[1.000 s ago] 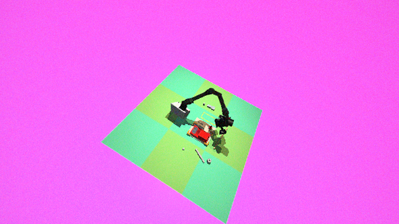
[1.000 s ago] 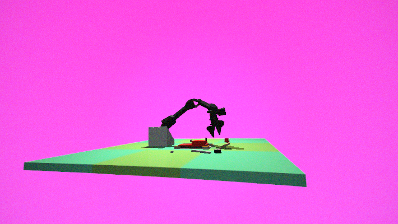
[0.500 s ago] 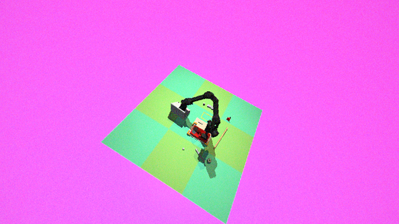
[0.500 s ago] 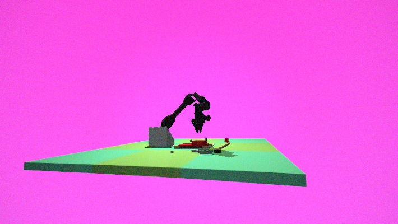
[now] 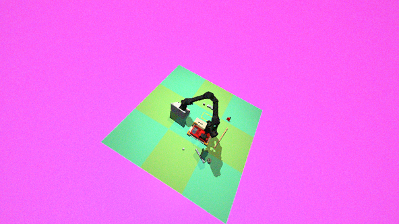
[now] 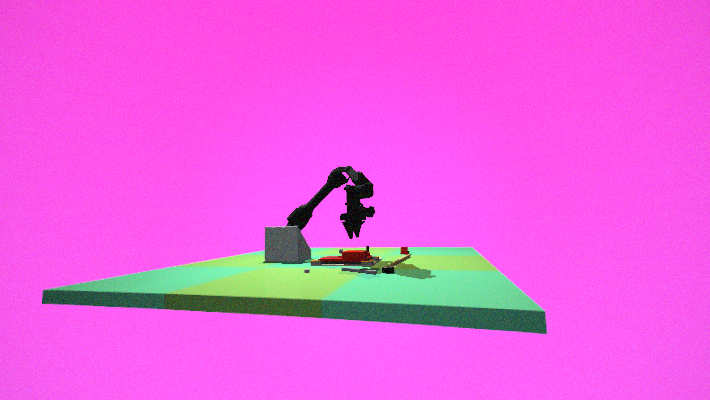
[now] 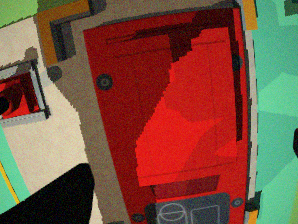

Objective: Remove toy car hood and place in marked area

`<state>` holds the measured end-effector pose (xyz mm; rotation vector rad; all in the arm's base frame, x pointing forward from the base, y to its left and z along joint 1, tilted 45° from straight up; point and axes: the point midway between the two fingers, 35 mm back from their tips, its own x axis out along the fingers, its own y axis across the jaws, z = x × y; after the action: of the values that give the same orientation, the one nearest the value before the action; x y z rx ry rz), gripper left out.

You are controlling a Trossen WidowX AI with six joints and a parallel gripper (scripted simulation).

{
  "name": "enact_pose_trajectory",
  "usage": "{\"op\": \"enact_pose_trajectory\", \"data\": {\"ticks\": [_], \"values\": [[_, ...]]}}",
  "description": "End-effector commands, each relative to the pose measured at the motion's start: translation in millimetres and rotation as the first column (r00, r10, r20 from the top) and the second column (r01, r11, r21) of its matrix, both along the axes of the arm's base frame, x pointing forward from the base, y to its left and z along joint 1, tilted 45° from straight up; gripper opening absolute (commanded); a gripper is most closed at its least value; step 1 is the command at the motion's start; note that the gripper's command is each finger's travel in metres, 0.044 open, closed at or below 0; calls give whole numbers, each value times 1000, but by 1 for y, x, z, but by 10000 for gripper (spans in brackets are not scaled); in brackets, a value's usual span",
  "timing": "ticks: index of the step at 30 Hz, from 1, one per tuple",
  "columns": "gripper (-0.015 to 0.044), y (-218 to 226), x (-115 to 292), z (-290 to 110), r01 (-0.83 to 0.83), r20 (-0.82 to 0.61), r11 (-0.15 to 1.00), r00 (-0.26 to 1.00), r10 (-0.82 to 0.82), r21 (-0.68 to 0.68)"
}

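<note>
Above the checkered table (image 6: 280, 295), the wide, empty gripper (image 6: 353, 231) hides part of the toy car (image 5: 200, 132).

Bare test stage: checkered green table (image 6: 260, 295) against flat magenta backdrop (image 6: 550, 100).

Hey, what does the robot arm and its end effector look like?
The arm is matte black throughout, with slim links and chunky joints, on a plain grey block base. The end effector is black too, tapering to pointed fingers. No cables or markings are visible.
</note>
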<state>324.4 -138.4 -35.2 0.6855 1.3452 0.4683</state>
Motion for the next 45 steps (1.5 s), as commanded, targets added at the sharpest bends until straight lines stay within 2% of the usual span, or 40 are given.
{"op": "enact_pose_trajectory", "data": {"ticks": [1, 45], "values": [[440, 3, 0, -3, 1, -4, 1000, 1000, -1, 5], [440, 23, 6, -24, 1, -3, 1000, 1000, -1, 6]]}}
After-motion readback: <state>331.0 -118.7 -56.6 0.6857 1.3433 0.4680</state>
